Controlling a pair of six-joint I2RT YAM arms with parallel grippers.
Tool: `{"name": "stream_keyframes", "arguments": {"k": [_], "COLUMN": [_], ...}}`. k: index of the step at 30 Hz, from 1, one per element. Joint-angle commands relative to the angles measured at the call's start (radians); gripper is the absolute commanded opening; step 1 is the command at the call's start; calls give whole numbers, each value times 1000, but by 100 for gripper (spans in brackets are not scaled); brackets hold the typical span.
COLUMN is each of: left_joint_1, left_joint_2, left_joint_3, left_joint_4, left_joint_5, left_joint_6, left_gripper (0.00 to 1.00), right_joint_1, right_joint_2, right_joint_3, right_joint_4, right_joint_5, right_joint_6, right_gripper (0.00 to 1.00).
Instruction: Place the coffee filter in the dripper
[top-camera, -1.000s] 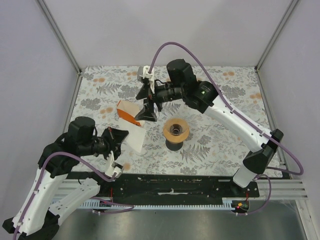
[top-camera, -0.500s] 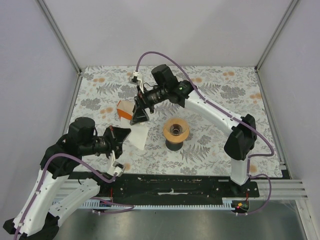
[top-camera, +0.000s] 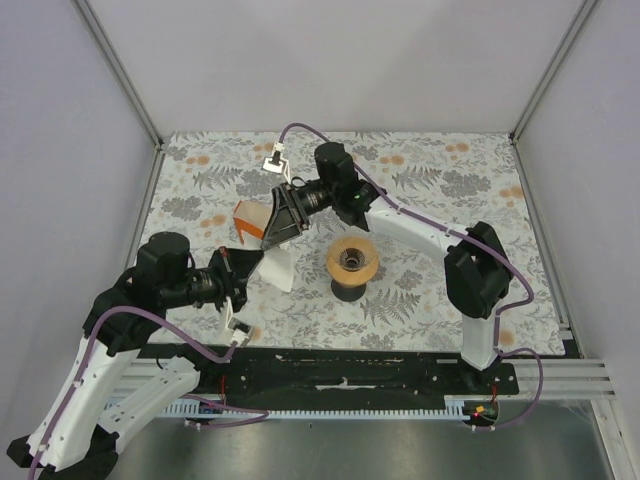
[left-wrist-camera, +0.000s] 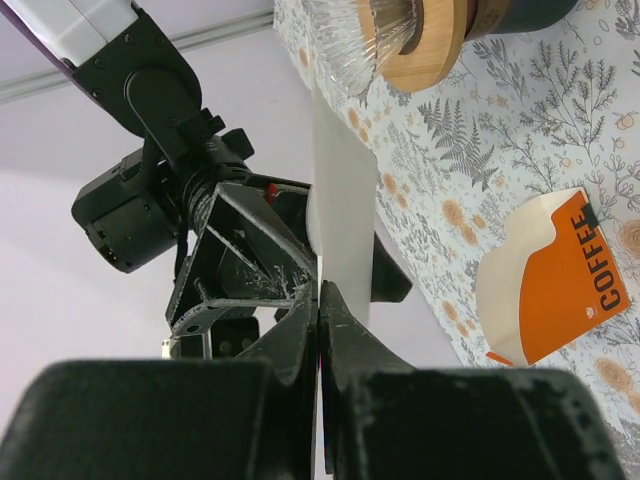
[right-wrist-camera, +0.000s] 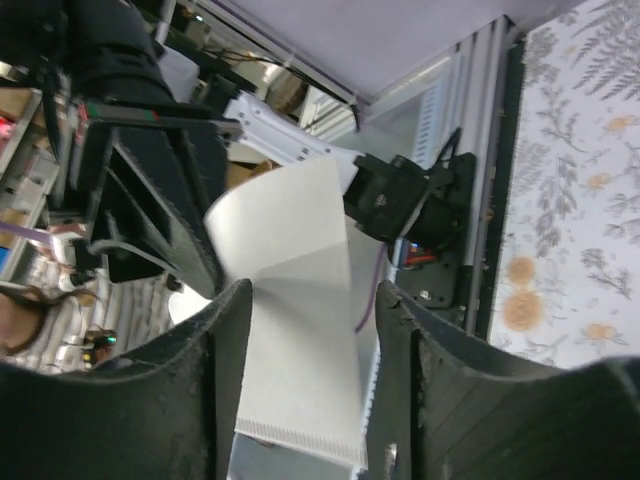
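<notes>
At the worktop's (top-camera: 450, 200) middle, between pack (top-camera: 250, 222) and dripper (top-camera: 352, 260), the closed left gripper (left-wrist-camera: 318, 300) pinches the filter (top-camera: 278, 268), while the right gripper (right-wrist-camera: 310, 310), reaching leftward, stands agape astride it.

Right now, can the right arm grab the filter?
Probably yes. The filter stands between the open fingers of the right gripper with nothing in the way, while the left gripper pinches its other end.
</notes>
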Motion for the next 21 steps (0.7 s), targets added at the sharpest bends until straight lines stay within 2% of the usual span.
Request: {"name": "stream_keyframes", "arguments": {"k": [1,2,3,4,5,10,17,21], "left_joint_1": [-5,-5,-5,-5,-5,-5,-3,-5], "left_joint_2": [7,4,4,1,1,-4,-16,-22], "left_joint_3": [1,2,-1,-2,-1,-2,-30,-29], "left_joint_4": [43,41,41,41,41,44,84,89], "left_joint_5": [-8,-10,-14,-20,-22,-34,-43,-46], "left_joint_6": [681,678,675,670,664,637,600,583], "left_gripper": [2,2,2,2,2,2,2,2], "right_joint_1": [0,0,-2,-6,-16,-59,-69,-72], "right_joint_2": [-81,-82,-85,-90,-96,-165,-239,-263], "right_joint_3": [7,8,1,-9,-25,-106,-111,-117], "right_joint_4": [218,221,233,258,278,290,83,69], "right_joint_5": [-75,-79,-81,-81,-73,-16,103,132], "right_joint_6": [158,164,174,194,205,193,15,-13], "right_gripper": [43,27,16,5,0,0,0,0]}}
